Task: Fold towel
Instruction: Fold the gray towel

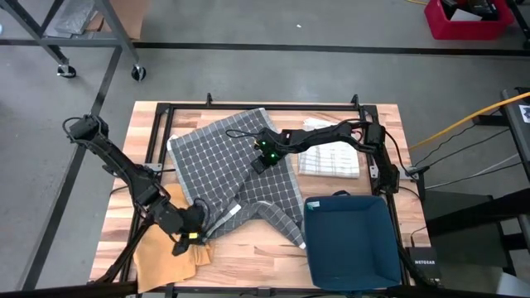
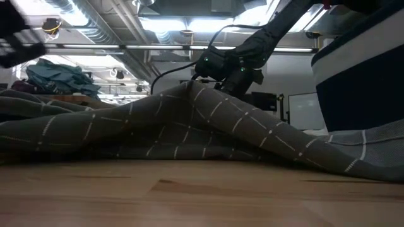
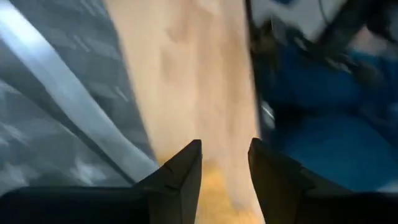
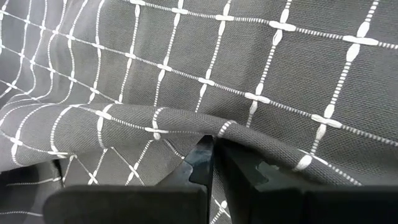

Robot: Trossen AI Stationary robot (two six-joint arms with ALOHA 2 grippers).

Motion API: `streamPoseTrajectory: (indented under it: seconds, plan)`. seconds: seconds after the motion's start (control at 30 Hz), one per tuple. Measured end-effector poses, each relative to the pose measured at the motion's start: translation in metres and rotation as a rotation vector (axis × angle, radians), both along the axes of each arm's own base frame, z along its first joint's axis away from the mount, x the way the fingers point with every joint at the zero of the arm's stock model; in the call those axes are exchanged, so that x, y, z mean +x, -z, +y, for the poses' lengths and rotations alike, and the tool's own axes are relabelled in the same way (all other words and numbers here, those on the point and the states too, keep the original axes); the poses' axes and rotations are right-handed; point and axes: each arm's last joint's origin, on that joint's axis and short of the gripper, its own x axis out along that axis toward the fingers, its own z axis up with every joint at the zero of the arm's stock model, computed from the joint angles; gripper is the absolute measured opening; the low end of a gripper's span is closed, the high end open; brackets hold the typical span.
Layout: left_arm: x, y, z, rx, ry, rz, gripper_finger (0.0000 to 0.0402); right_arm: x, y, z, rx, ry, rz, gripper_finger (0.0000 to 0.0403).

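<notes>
While right gripper (image 1: 263, 157) pinches grey towel (image 1: 228, 153) fold mid-table, left gripper (image 1: 192, 235) hovers near corner, fingers parted; blue bin (image 1: 348, 240) looks bare.

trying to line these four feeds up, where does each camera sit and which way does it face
High view: above the table, looking straight down; both arms show over the grey checked towel, left gripper near the front edge.
Low view: at table-top height, looking level across the wood into the room; the right gripper reaches down to the towel's raised ridge.
Left wrist view: on the left wrist, looking past its parted fingers at bare wood.
Right wrist view: on the right wrist; closed fingers pinch a towel fold.
Shared: all four show the towel; the blue bin appears in the high and left wrist views.
</notes>
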Motion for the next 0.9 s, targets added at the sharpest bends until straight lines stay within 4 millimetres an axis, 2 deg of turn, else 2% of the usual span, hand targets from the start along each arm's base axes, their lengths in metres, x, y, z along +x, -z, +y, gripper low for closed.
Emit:
streamPoseTrajectory:
  seconds: [0.17, 0.53, 0.73, 0.9]
  plan:
    - [0.012, 0.003, 0.013, 0.202, -0.128, -0.102, 0.012, 0.003, -0.001, 0.0, 0.006, -0.009, -0.038, 0.0033]
    - [0.053, 0.034, 0.033, 0.357, -0.202, -0.084, 0.0142, 0.003, -0.002, 0.0, 0.011, -0.014, -0.043, 0.0033]
    - [0.065, 0.045, 0.041, 0.345, -0.269, -0.063, 0.015, 0.003, -0.002, 0.0, 0.011, -0.013, -0.045, 0.0033]
    - [0.068, 0.05, 0.042, 0.35, -0.27, -0.047, 0.015, 0.003, -0.002, 0.0, 0.01, -0.014, -0.045, 0.0033]
